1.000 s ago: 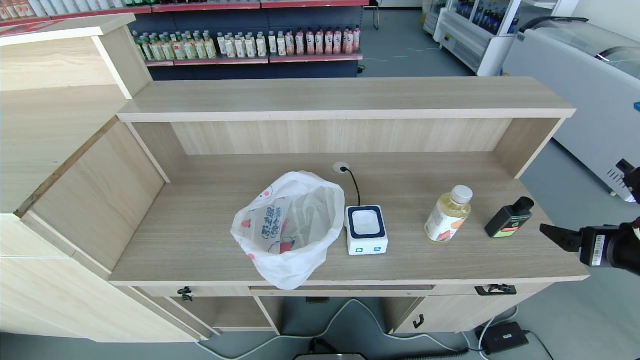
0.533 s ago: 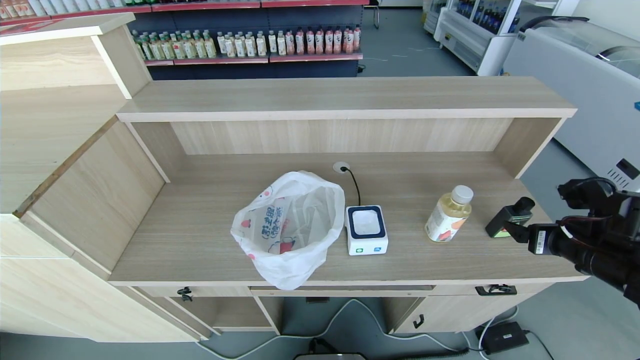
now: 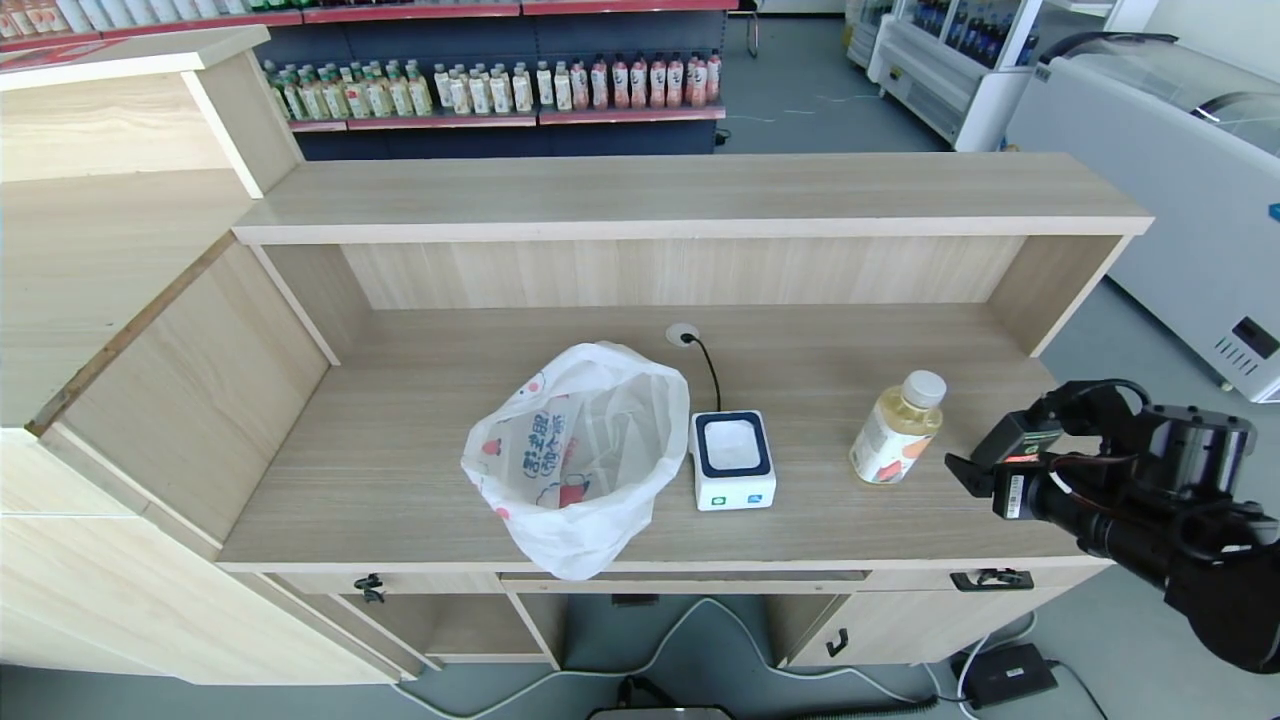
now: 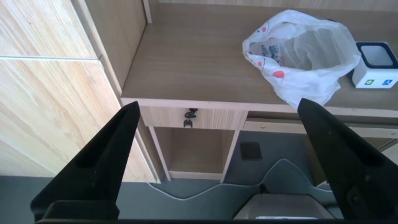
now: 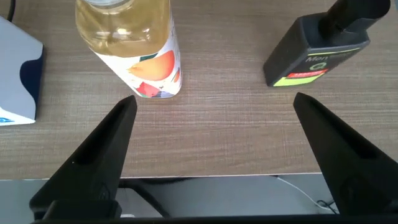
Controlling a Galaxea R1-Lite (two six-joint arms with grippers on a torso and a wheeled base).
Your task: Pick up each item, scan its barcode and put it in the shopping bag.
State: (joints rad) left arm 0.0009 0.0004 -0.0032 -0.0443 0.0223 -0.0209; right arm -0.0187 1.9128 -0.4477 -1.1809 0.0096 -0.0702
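Note:
A white printed shopping bag [image 3: 575, 455] stands open at the counter's middle, beside a white scanner [image 3: 733, 458]. A juice bottle [image 3: 897, 428] with a white cap stands upright to the right. Further right a black bottle [image 3: 1018, 438] with a green and red label is partly covered by my right gripper [image 3: 990, 470]. In the right wrist view that gripper [image 5: 214, 102] is open over the front edge, facing the juice bottle [image 5: 134, 46] and black bottle [image 5: 317, 53]. My left gripper [image 4: 214, 112] hangs open, off the counter's front left corner, away from the bag [image 4: 298, 53].
The wooden counter [image 3: 400, 470] has a raised shelf [image 3: 690, 190] at the back and side walls. A black cable [image 3: 708, 370] runs from the scanner to a hole behind it. Drawers and cables lie below the front edge.
My right arm has come in from the right edge toward the counter's right end, and now covers part of the black bottle. Bag, scanner and bottles have stayed put.

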